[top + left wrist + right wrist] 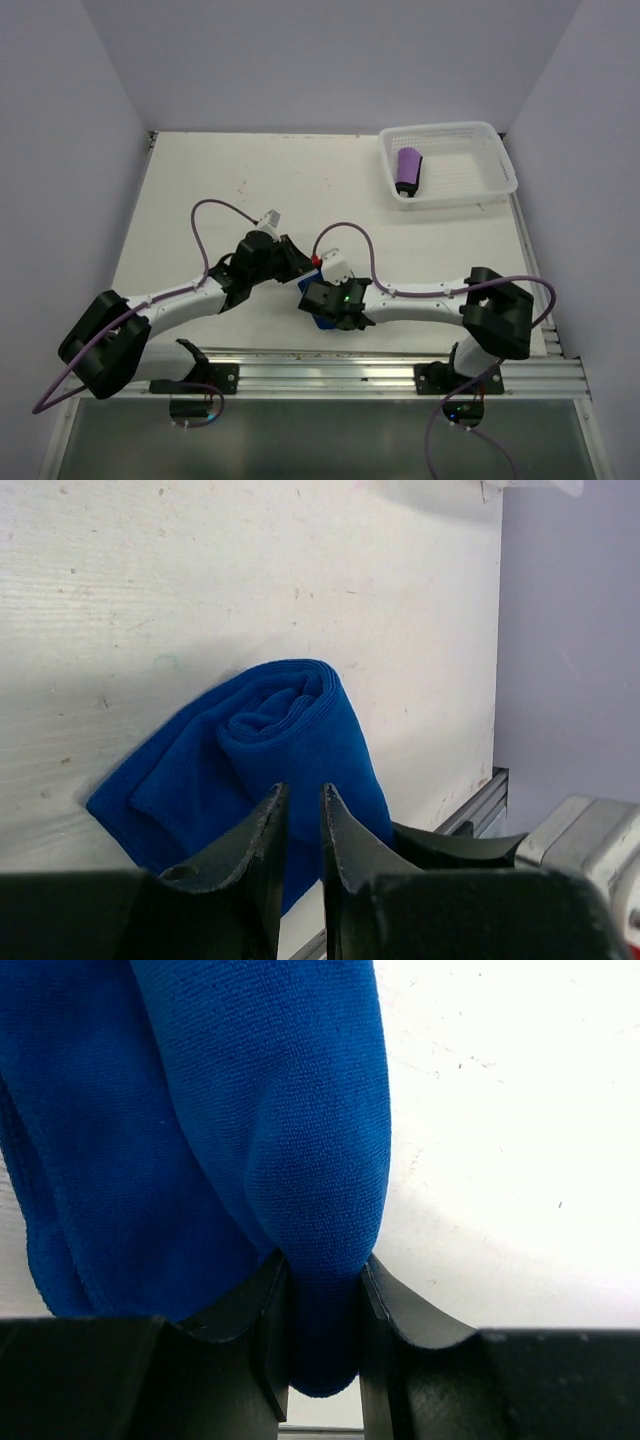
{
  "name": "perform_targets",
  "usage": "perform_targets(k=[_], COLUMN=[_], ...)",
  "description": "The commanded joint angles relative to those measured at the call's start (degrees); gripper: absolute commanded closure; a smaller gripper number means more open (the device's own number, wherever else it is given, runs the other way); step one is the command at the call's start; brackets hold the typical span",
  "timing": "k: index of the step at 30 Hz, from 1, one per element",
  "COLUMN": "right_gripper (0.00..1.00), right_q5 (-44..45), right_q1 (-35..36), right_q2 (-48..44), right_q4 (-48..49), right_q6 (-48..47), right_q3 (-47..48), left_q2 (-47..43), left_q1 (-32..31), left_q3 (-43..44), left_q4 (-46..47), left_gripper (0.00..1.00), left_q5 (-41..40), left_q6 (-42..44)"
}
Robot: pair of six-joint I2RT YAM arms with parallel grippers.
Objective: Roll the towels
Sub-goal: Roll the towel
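Note:
The bright blue towel lies partly rolled on the white table near the front edge. It shows as a small blue patch under the right gripper in the top view. My right gripper is shut on a fold of the blue towel; in the top view the right gripper sits over it. My left gripper hovers just behind the towel, its jaws nearly together with nothing between them; in the top view the left gripper is just left of the right one. The dark purple towel lies rolled in the basket.
A white mesh basket stands at the table's far right. The aluminium rail runs along the front edge, close to the towel. Purple cables loop over both arms. Walls enclose the table on three sides.

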Motion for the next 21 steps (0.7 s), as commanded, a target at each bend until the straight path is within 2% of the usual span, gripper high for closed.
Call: perform_targets(k=[1,5,15,18,21], right_gripper=[0.83,0.81,0.79,0.79,0.79], right_q5=[9.28,11.40,14.83,14.56,13.16], right_q1=[3.07,5.54,9.23,9.24,9.24], right_q2=[3.36,9.95,16.99,17.00,14.28], right_q4=[-6.05,-9.31,-16.77,-17.22,-12.23], right_q6=[4.64,6.40,9.91,12.55,13.61], right_q3=[4.78,9.53,16.82,16.13,12.72], left_q2=[0.53,1.32,3.78,3.08,1.06], left_q1=[0.99,1.52,2.49,2.93,5.82], left_q3=[2.65,2.65,1.77,1.69,-4.43], left_q4=[0.06,1.38,6.13,4.37,7.86], left_gripper=[0.78,0.78,0.77,0.77,0.78], left_q5=[1.54,2.95,8.13,8.05,9.45], left_q6=[-1.38,-2.61,-6.83,-8.67,-13.59])
